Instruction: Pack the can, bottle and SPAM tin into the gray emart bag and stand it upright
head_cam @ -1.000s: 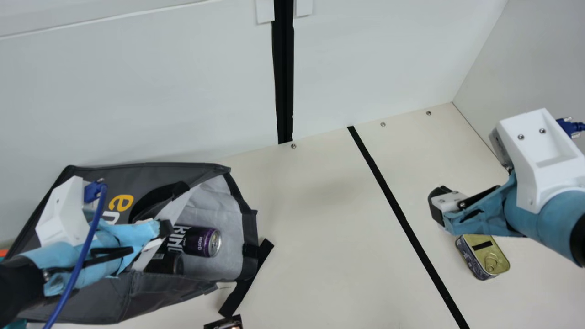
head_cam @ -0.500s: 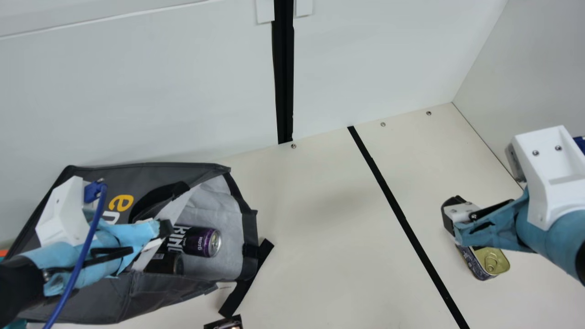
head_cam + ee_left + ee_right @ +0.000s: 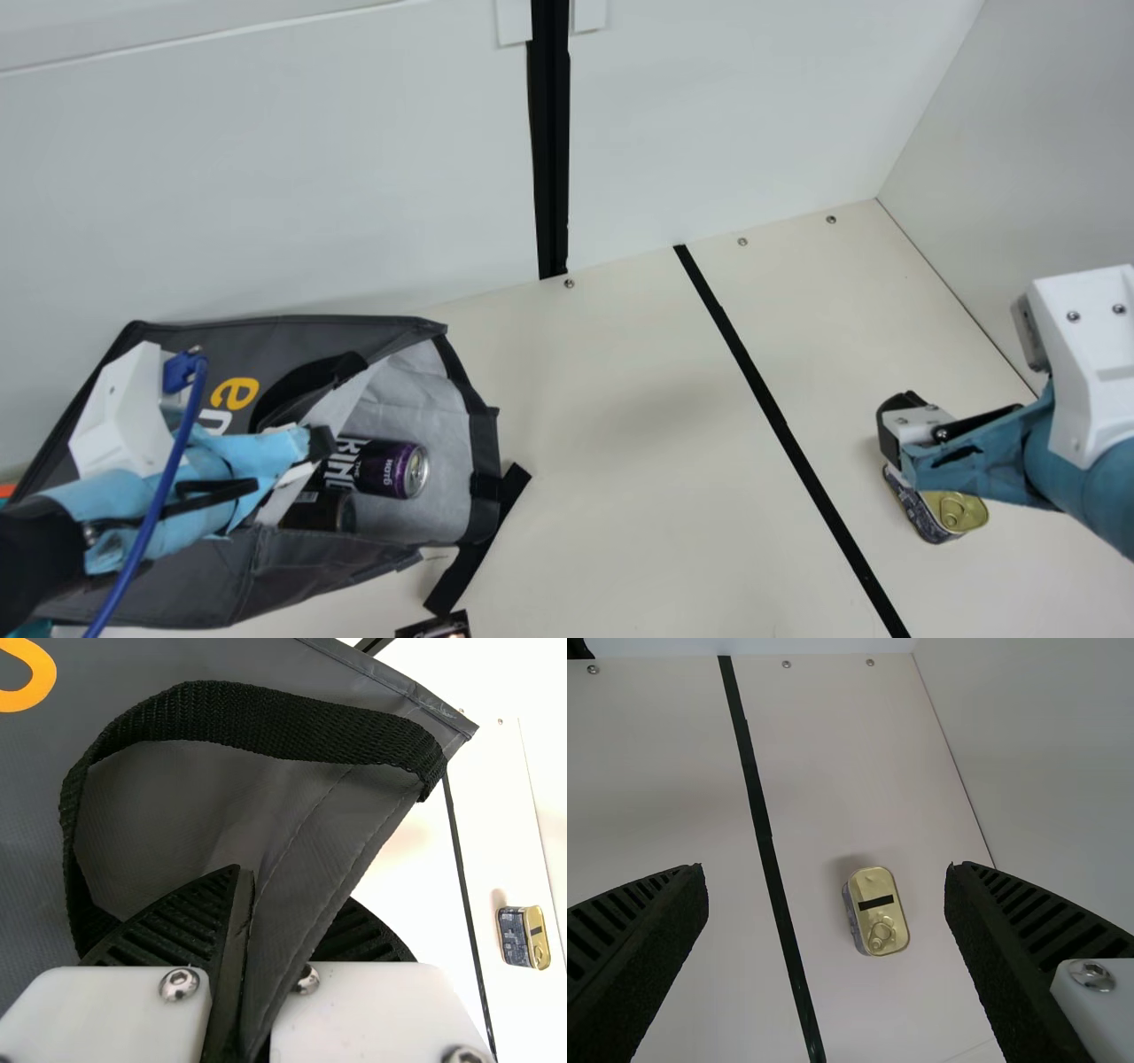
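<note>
My left gripper (image 3: 321, 443) is at the mouth of the gray emart bag (image 3: 292, 337), which lies on its side. In the left wrist view that gripper (image 3: 252, 966) is shut on the rim of the bag (image 3: 337, 815), beside a black handle. Inside the bag lie the purple can (image 3: 390, 468) and a dark cylinder (image 3: 321, 511), probably the bottle. My right gripper (image 3: 889, 443) hangs over the SPAM tin (image 3: 961, 511), partly covering it. The right wrist view has the gripper (image 3: 827, 939) wide open, the tin (image 3: 877, 912) between its fingers but lower, on the table.
A black tape line (image 3: 780, 425) crosses the table between bag and tin. A black strap (image 3: 478, 540) trails from the bag, with a small dark object (image 3: 436, 627) near it. White walls stand behind and at right.
The right gripper has moved right and toward the near side of the table, now covering part of the tin. My left arm and the bag have kept still.
</note>
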Available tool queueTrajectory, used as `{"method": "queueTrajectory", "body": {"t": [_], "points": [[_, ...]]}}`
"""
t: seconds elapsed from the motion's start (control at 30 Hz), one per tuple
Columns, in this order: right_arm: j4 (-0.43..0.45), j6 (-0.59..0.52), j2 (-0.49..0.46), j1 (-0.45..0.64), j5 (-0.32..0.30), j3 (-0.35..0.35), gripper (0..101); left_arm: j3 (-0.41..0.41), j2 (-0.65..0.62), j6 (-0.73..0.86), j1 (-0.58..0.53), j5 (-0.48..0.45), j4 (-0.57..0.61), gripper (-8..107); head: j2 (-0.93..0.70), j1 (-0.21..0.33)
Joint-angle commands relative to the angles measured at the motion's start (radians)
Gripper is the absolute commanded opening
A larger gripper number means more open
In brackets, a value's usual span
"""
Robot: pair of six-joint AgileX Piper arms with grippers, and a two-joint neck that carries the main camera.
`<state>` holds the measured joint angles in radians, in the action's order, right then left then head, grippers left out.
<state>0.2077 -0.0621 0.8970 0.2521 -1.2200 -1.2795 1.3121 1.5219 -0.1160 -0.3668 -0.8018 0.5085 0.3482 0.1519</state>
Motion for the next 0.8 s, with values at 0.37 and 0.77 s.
{"method": "queueTrajectory", "body": {"t": [0.37,0.77], "points": [[-0.025,-0.013,-0.009,0.046,0.0,0.004,95,0.0,0.0,0.0,0.0,0.0,0.0,-8,0.001,0.023],[-0.044,-0.032,-0.014,0.086,0.0,0.005,95,0.0,0.0,0.0,0.0,0.0,0.0,-8,0.001,0.023]]}}
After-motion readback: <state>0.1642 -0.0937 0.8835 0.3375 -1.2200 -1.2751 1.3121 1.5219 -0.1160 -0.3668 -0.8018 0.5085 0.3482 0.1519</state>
